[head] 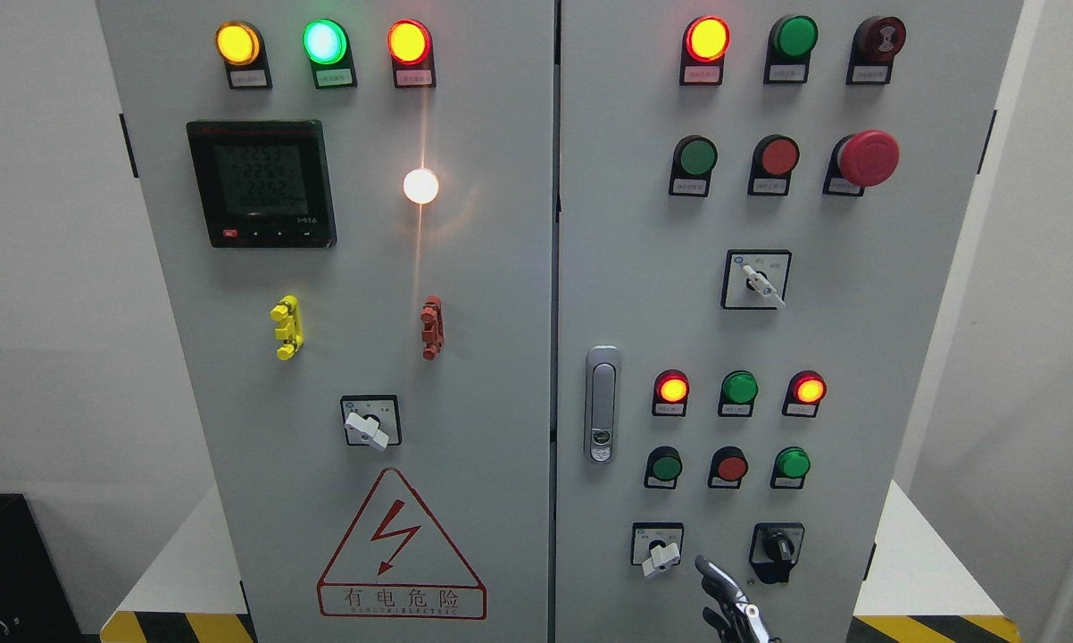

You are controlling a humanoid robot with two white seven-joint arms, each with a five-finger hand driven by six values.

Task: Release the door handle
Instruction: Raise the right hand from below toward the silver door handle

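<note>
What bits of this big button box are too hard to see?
- Hand, head view: cut off by the bottom edge, so which arm it belongs to is unknown.
- Button labels: print too small.
- Meter digits: too dim and blurry.
- Door handle lock marking: too small.

Single head view, facing cabinet doors (465, 313) squarely, close, slightly downward.

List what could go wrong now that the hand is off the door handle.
1. The hand hangs low on the right door, close between the white rotary switch and the black selector; pulling back carelessly might turn one.
2. The door handle lies flush and both doors look shut, so any further pull there could reopen the live cabinet marked by the warning triangle.
</note>
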